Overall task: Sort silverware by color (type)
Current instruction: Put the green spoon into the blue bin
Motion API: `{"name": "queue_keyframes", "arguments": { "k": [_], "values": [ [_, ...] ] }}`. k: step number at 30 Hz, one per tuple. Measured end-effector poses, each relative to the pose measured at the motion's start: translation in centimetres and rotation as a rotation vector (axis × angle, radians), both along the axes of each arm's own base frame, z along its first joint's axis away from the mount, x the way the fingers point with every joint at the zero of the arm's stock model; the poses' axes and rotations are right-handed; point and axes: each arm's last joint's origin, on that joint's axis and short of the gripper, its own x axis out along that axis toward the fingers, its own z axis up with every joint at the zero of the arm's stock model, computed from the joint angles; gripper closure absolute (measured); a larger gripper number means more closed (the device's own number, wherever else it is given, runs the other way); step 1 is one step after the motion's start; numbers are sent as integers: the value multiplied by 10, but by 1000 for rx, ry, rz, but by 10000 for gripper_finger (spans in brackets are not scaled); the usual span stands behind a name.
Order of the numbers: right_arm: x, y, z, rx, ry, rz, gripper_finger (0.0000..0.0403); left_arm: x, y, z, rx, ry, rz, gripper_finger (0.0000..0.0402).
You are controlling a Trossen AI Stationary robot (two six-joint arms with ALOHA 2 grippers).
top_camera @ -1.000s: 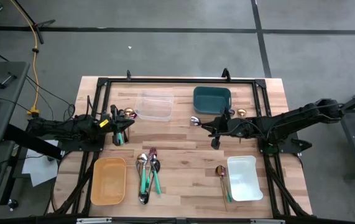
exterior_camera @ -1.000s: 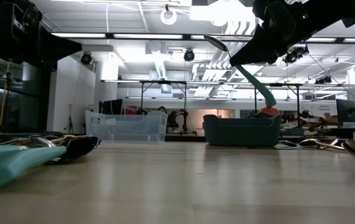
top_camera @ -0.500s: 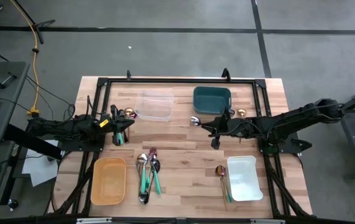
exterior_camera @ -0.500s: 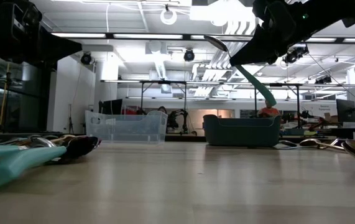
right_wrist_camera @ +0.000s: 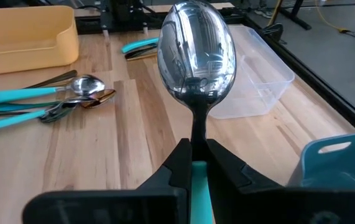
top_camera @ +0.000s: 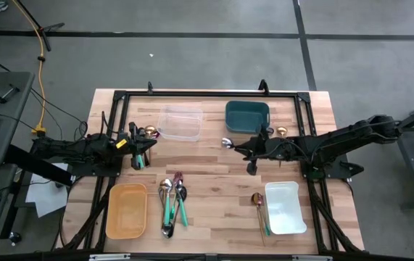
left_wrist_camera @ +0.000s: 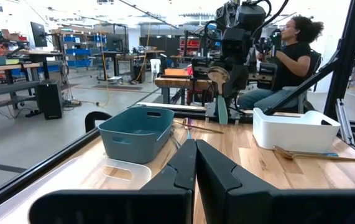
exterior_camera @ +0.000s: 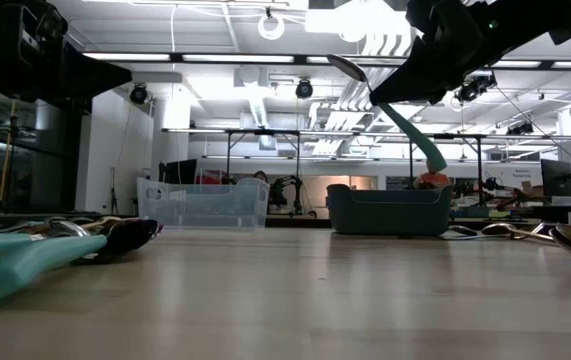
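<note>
Between right end effector fingers | teal-handled spoon | handle mostly visible

Teal-handled spoon held aloft; silverware pile on table, front-left.

The silverware lies between two containers.

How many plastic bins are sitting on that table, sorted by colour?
clear bin: 1
teal bin: 1
yellow bin: 1
white bin: 1
Total: 4
</note>
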Motion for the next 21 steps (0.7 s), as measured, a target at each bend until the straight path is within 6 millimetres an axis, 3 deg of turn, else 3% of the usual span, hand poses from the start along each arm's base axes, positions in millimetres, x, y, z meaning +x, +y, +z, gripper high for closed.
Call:
{"name": "queue_keyframes", "arguments": {
  "k": [21],
  "values": [
    [1,0,2,2,-19,-3,385,0,0,0,33,8,2,398]
  ]
}}
